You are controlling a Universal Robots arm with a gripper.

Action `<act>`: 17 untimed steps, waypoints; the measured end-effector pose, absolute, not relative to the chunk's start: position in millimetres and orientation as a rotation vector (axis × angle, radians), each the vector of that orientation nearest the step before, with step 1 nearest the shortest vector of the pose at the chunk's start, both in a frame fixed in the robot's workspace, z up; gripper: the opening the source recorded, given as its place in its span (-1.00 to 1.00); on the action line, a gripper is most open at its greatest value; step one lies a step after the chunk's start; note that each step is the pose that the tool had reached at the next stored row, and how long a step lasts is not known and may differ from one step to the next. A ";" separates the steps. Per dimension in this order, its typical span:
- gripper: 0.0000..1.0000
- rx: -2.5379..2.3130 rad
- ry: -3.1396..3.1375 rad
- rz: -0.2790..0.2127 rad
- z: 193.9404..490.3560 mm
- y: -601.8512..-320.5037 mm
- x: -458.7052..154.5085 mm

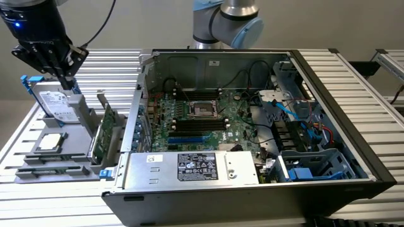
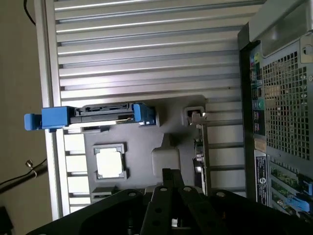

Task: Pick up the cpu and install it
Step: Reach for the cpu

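The cpu (image 1: 50, 141) lies flat, silver top up, in a square recess of the grey holder (image 1: 38, 165). In the wrist view the cpu (image 2: 109, 163) has nothing touching it. Judging by the layout, the recess keeps it square and open from above.

Just beside it in the same holder, 1 hard drive (image 1: 57, 105) with a blue bracket stands on edge, and a green card (image 1: 104, 132) stands in a slot.

The pincer (image 1: 65, 85) hangs above the hard drive's end of the holder, fingers closed together and gripping nothing, clear of the cpu.

Across the slatted counter (image 1: 107, 66), the computer case (image 1: 328, 142) lies on its side with its cover off, so the bare socket (image 1: 203, 109) on the motherboard faces up.
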State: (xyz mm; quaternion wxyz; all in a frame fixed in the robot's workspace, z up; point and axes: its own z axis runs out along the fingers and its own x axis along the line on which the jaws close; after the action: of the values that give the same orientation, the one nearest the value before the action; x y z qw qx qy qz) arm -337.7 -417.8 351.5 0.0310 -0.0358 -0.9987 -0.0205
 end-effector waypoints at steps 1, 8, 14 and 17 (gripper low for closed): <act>-0.79 -0.110 -3.076 -0.063 351.0 -418.2 -340.2; -0.79 -0.108 -3.074 -0.062 348.4 -421.2 -357.4; -0.79 -0.105 -3.072 -0.059 346.9 -423.6 -369.6; -0.79 -0.102 -3.070 -0.057 346.4 -424.9 -374.1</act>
State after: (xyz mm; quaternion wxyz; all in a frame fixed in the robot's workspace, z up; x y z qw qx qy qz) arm -374.1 -424.9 346.4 0.0345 -0.0330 -0.9987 -0.0186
